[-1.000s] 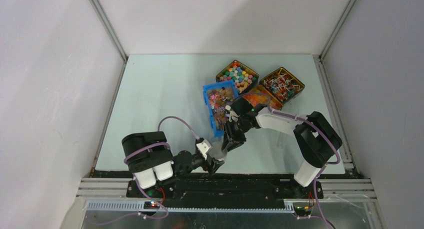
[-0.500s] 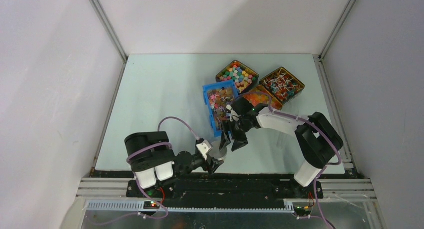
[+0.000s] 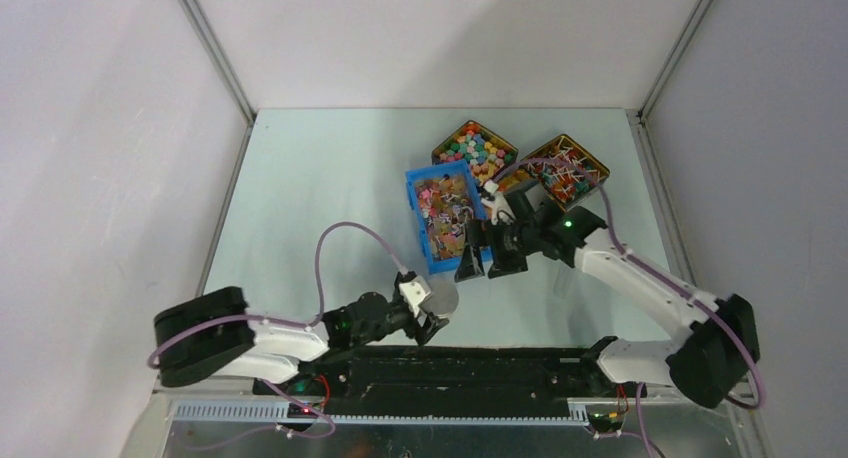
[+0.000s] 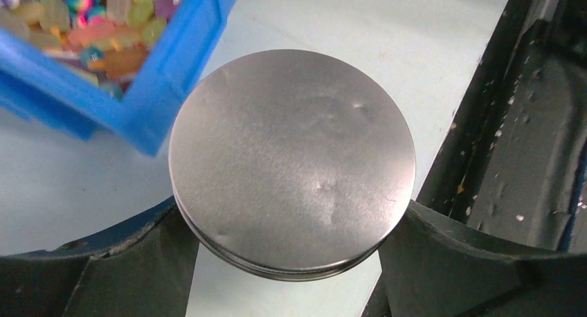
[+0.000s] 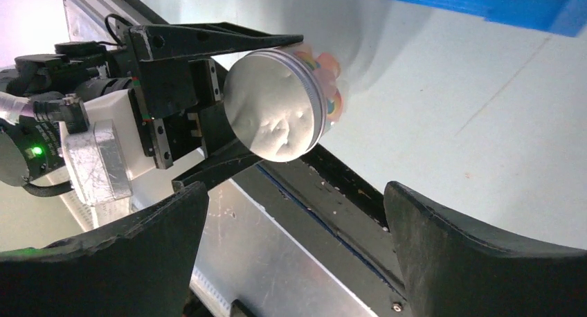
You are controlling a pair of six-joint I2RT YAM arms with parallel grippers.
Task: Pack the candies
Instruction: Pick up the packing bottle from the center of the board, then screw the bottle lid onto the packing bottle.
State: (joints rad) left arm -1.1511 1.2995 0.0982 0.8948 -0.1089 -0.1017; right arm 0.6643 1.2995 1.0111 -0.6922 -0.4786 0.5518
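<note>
Metal-lidded jar (image 5: 277,113), probably slippery, sits clamped by its sides in the left pincer (image 3: 428,316). The right pincer (image 3: 487,262) stands apart. Light, loose candies (image 3: 448,208) fill the blue bin (image 3: 417,218); best pinched several together.

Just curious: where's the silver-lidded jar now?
Top view, bottom centre: the jar is in the left gripper, just before the near corner of the blue bin.

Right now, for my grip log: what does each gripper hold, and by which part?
Left gripper clamps the round jar by opposite sides near its lid; right gripper is open, empty.
</note>
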